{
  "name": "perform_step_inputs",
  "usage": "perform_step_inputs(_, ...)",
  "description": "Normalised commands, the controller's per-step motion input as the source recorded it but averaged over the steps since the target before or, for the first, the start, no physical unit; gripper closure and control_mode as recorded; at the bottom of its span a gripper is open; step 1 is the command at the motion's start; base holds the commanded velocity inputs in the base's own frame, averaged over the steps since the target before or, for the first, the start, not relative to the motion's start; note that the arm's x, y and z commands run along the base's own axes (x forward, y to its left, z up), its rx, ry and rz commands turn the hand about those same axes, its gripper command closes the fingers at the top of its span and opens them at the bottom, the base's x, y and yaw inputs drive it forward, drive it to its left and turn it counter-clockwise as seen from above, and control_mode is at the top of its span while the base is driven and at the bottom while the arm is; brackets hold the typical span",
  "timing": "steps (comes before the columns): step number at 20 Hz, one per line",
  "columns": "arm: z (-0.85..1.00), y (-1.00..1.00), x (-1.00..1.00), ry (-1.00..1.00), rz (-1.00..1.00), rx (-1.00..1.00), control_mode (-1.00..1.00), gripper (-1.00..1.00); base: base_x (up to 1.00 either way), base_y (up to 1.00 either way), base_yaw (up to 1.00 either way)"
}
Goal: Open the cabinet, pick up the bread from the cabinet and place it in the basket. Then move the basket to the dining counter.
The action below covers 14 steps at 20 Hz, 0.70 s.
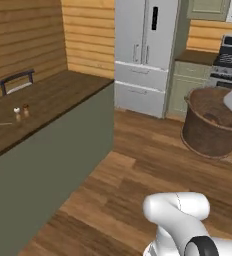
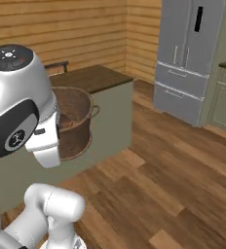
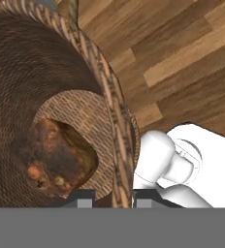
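- Fingers [image 3: 109,197] are clamping the wicker rim of the basket [image 3: 112,104], one tip inside, one outside.
- Basket is hanging in the air above the wood floor [image 1: 133,165], clear of any bench.
- Bread [image 3: 54,157] is lying on the basket's bottom.
- Dining counter [image 1: 53,97] is standing to the left; fridge [image 1: 145,50] is behind.

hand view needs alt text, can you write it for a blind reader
The gripper is shut on the rim of a woven brown basket, held above a wood plank floor. A dark crusty loaf of bread lies on the basket's bottom.
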Motion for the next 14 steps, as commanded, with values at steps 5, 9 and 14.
perform_step_inputs(5,0.0,0.0,0.0,0.0,0.0,0.0,1.0,1.0,0.9,-0.36,0.77)
perform_step_inputs(9,0.0,0.0,0.0,0.0,0.0,0.0,1.0,1.0,1.0,-0.85,0.57)
perform_step_inputs(14,0.0,0.0,0.0,0.0,0.0,0.0,1.0,1.0,1.0,-0.73,0.59)
